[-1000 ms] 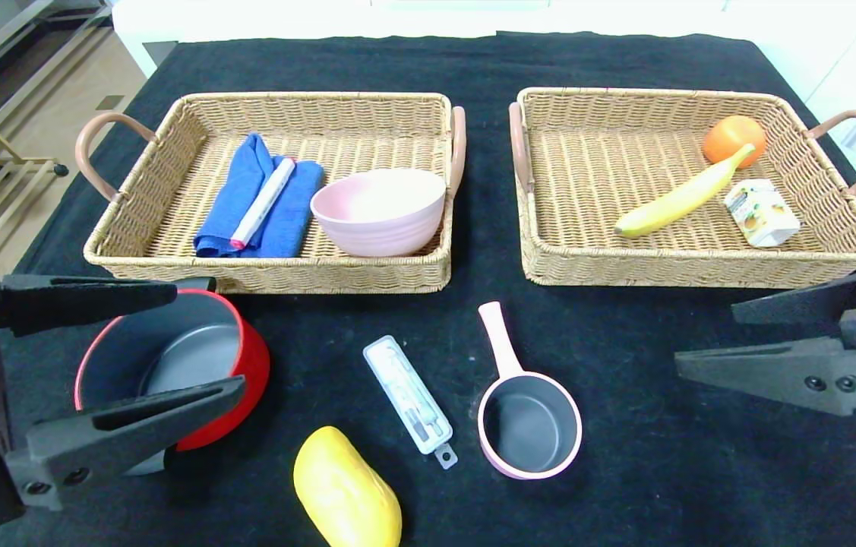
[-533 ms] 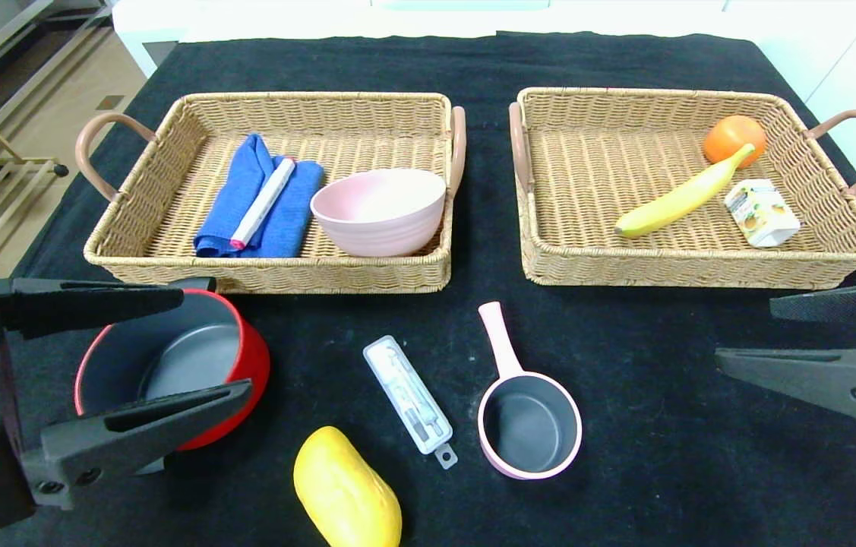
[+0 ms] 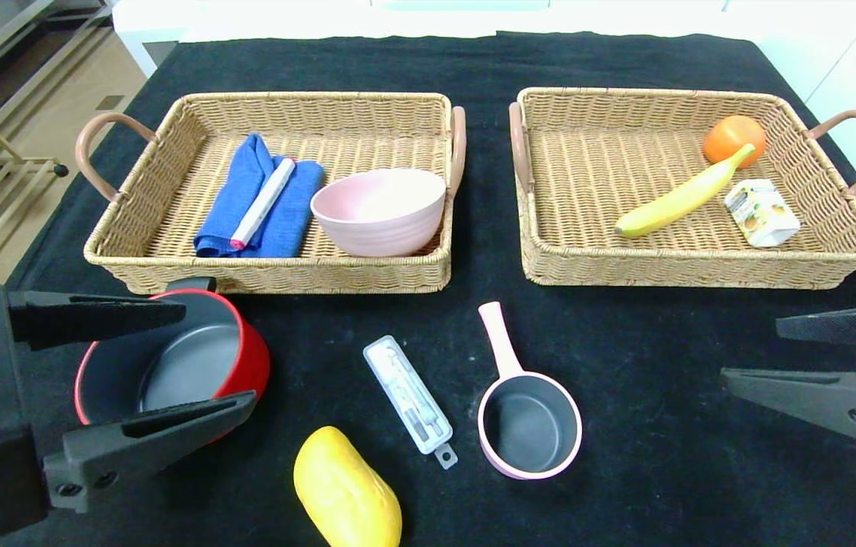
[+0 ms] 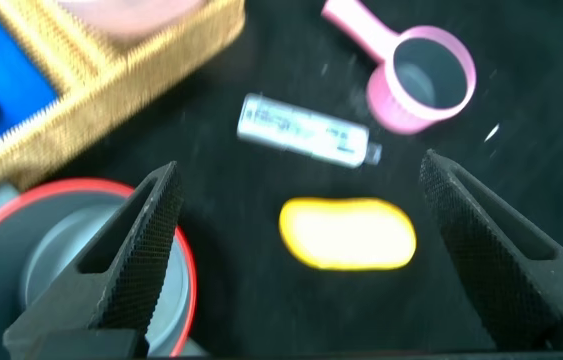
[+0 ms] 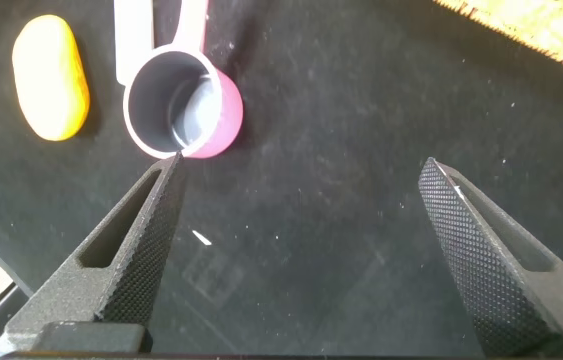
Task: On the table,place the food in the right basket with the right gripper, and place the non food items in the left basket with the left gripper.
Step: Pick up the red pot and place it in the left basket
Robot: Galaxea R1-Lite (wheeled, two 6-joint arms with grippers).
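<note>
Hovered wide open and empty over the red pot (image 3: 169, 368) at the near-left edge of the tabletop (image 3: 663, 471): left gripper (image 3: 219, 357), one finger over the pot's inside, the other past its rim. Hung spread and empty at the near-right edge: right gripper (image 3: 750, 351), with bare black cloth between it and the pink saucepan (image 3: 528, 422). Lay loose along the front: yellow mango (image 3: 346, 490), white case (image 3: 409, 395); sat filled behind: left basket (image 3: 268, 277) with blue cloth (image 3: 257, 199), pen (image 3: 263, 201), pink bowl (image 3: 380, 210); right basket (image 3: 701, 270) with banana (image 3: 682, 197), orange (image 3: 731, 137), carton (image 3: 762, 213).
</note>
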